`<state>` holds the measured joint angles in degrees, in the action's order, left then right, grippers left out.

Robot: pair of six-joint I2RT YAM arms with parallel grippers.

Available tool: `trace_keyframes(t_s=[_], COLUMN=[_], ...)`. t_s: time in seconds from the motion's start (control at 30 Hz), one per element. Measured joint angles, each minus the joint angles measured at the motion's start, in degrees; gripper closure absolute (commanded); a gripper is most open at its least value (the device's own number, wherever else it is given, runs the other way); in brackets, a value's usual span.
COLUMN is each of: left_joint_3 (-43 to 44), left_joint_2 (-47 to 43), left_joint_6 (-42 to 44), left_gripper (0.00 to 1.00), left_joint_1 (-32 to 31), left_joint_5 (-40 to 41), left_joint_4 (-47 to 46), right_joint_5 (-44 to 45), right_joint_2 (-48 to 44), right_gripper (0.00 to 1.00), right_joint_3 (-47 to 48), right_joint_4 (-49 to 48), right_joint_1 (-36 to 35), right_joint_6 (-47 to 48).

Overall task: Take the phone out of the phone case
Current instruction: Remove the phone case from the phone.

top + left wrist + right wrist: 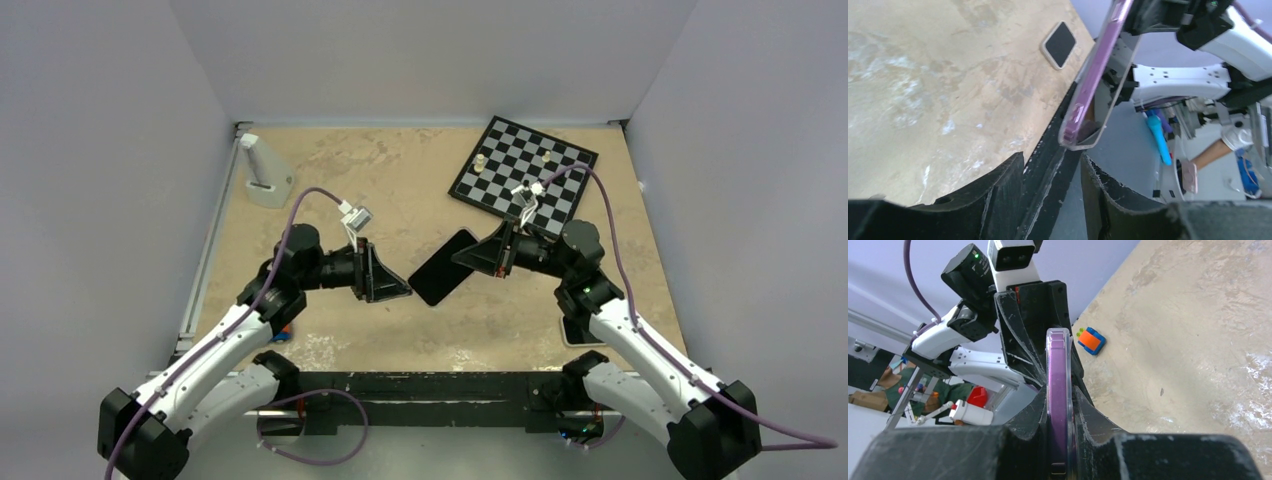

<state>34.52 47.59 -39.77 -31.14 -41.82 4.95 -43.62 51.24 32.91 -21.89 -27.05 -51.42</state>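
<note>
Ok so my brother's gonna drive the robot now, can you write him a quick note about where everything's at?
Left pincer: open, tips at the free end of the phone, gripping nothing.
Right pincer: shut on the phone's other end, holding it tilted in the air between the arms.
Case: on the phone, seen as a clear rim around its edge.
Done: phone lifted off the table.
Left: probably grip the case with the left pincer, then pull the phone out.
</note>
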Motion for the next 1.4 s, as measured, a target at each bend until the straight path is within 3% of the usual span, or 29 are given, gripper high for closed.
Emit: trace_keyframes(t_s=[0.3, 0.4, 0.47, 0.7, 1.07, 1.4], left_joint_3=[-0.68, -0.68, -0.68, -3.91, -7.78, -5.16], left_joint_2=[2.93, 3.8, 3.8, 3.3, 13.33, 14.36], left_joint_6=[-4.79, -5.7, -5.95, -7.93, -27.28, -29.66], left_gripper=[0.77, 0.94, 1.0, 1.0, 1.0, 1.0], left_joint_1=[0.37, 0.37, 0.37, 0.66, 1.25, 1.25], left_joint_5=[-9.07, -10.8, -11.87, -17.05, -24.85, -26.34], left_joint_4=[-13.64, -15.37, -16.2, -27.93, -68.32, -74.77], right_joint_5=[-2.99, -3.87, -4.44, -7.61, -14.71, -14.56], right_joint_2=[-0.44, -0.55, -0.59, -0.15, 7.02, 18.12], right_gripper=[1.0, 1.0, 1.0, 1.0, 1.0, 1.0], right_joint_3=[0.0, 0.0, 0.0, 0.0, 0.5, 0.96], right_joint_4=[-2.29, -3.28, -3.72, -8.04, -27.02, -49.46], right_joint_1=[0.0, -0.04, -0.04, 0.0, 1.25, 1.33], right_joint_6=[-1.07, -1.57, -1.86, -3.89, -18.75, -35.74])
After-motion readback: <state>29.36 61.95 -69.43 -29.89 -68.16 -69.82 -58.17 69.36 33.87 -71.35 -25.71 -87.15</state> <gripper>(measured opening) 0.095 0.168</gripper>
